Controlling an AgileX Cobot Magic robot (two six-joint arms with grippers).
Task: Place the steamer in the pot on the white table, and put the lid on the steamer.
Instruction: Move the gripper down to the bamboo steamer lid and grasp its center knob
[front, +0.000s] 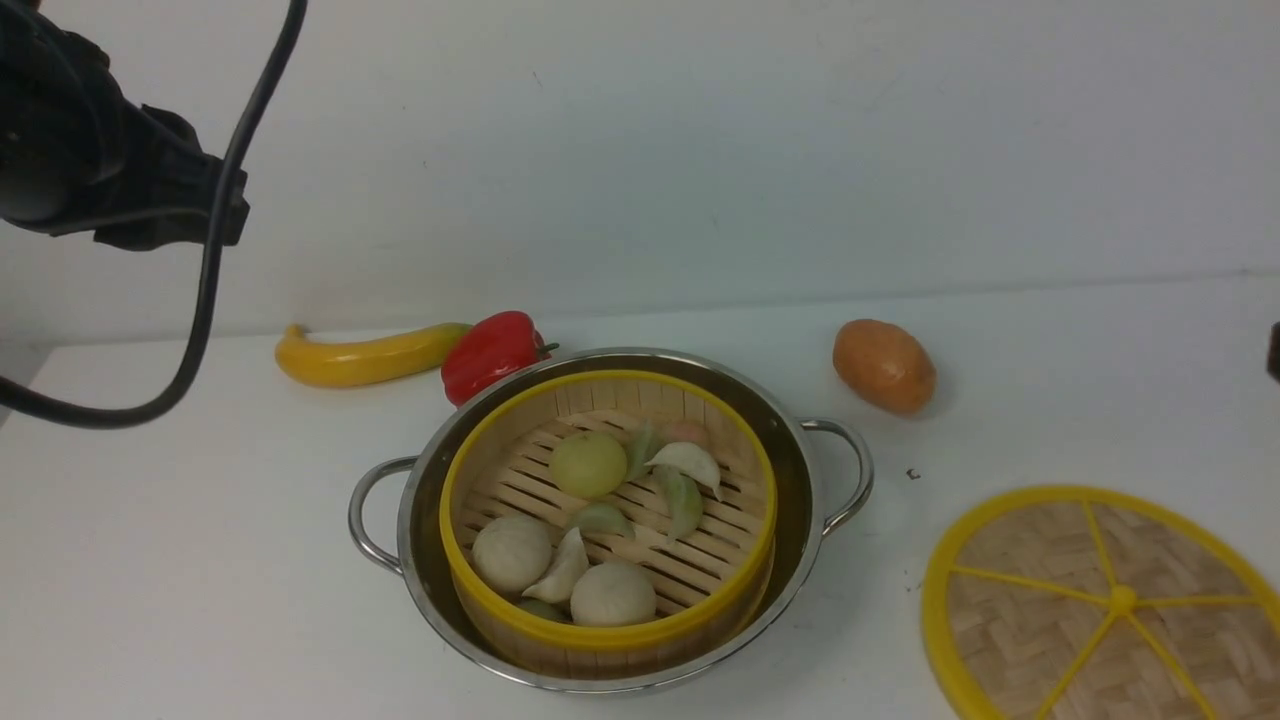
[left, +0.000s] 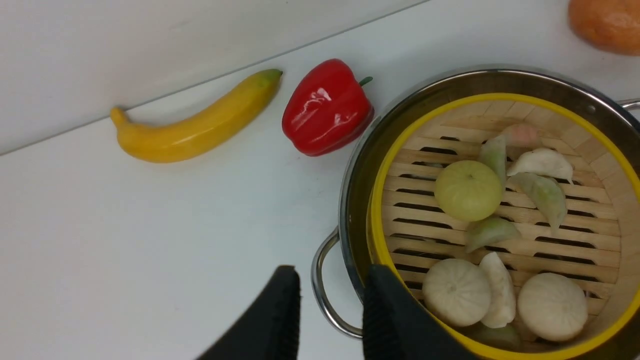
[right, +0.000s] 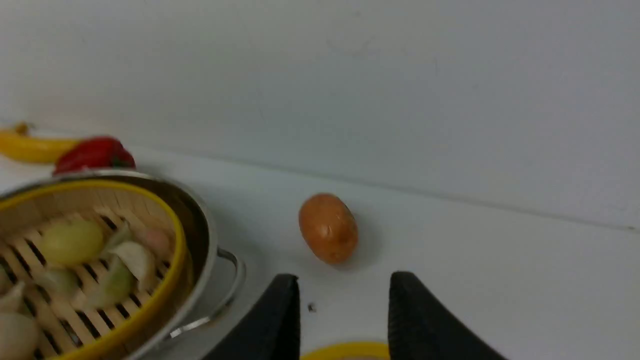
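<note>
You have steamer (front: 690, 565) seated in pot (front: 800, 480), lid (front: 1040, 560) flat on counter (front: 200, 560); left claw (left: 332, 280), right claw (right: 345, 285) both spread, empty.

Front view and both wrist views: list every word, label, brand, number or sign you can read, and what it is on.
None: no readable text in any view.
The pot, steamer, lid, banana, red bell pepper and potato are unmarked.
The specks on the white table are not letters.
</note>
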